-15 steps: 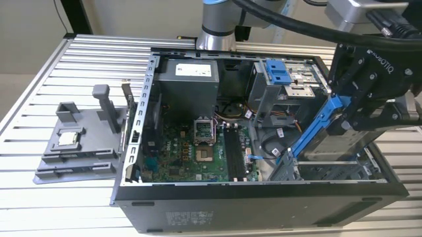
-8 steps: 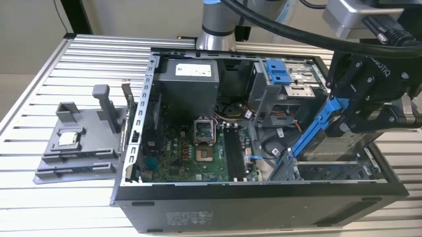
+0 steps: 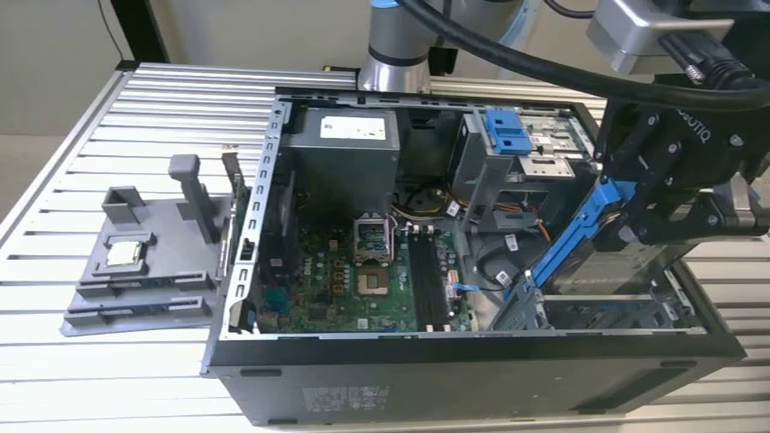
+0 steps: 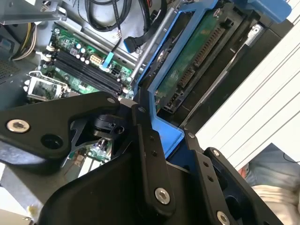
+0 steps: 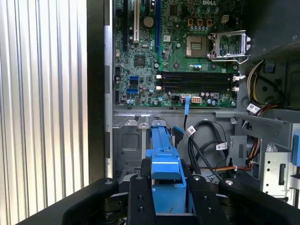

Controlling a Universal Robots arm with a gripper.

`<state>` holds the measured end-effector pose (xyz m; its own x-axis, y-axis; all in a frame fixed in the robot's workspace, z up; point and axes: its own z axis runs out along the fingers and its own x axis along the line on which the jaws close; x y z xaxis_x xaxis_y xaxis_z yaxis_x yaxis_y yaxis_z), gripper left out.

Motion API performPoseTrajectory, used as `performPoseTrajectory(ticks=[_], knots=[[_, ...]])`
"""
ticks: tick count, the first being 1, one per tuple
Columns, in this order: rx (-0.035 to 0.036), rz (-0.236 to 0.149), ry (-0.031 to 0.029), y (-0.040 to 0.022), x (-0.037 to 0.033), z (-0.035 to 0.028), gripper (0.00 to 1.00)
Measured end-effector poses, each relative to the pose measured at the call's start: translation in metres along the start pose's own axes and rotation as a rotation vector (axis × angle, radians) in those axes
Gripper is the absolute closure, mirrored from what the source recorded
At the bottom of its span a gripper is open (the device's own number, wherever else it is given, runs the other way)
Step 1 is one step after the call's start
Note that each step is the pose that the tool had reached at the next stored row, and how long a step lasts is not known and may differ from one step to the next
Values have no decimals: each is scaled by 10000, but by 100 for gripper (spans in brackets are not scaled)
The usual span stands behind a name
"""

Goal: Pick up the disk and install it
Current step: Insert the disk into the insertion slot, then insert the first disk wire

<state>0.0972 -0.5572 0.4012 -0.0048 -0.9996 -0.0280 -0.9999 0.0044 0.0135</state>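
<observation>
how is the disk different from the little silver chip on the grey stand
The disk is rectangular and framed by a blue bracket; the chip is a small bare square. The disk is much larger than the chip. The disk hangs tilted in the gripper over the open computer case; the chip lies on the grey stand outside it. Both look silver-grey.

blue-framed silver disk [image 3: 596,271], held tilted on edge, over drive cage [image 3: 601,311]
</observation>
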Motion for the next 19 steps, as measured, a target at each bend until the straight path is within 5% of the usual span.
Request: performPoseTrajectory(ticks=[5, 6, 19], knots=[[0, 0, -1, 0, 0, 6, 100], [-1, 0, 2, 0, 0, 6, 0], [0, 0, -1, 0, 1, 23, 0]])
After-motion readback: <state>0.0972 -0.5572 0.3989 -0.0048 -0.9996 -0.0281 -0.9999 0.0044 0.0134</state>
